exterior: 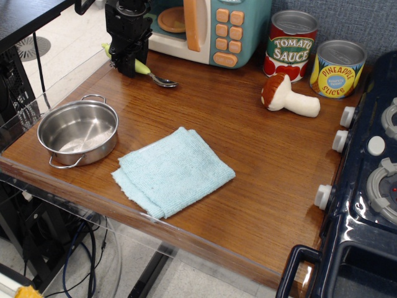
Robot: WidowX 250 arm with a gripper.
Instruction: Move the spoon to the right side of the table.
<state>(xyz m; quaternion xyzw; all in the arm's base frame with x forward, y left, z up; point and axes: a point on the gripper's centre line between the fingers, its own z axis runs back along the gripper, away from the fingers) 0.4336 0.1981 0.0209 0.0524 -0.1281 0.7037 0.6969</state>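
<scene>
The spoon (159, 79) lies on the brown table (260, 167) at the far left, in front of the toy microwave. Its metal bowl points right, and its yellow-green handle runs left under the gripper. The tip of the handle shows at the gripper's left side. My black gripper (127, 62) is down on the middle of the handle, with a finger on either side, close against it. The spoon still rests on the tabletop.
A steel pot (78, 132) stands at the front left and a folded light-blue cloth (172, 171) lies in the middle. A toy mushroom (286, 96), a tomato sauce can (291, 45) and a pineapple can (338, 68) stand at the back right. The dark blue toy stove (366, 186) fills the right edge. The toy microwave (208, 28) is just behind the gripper.
</scene>
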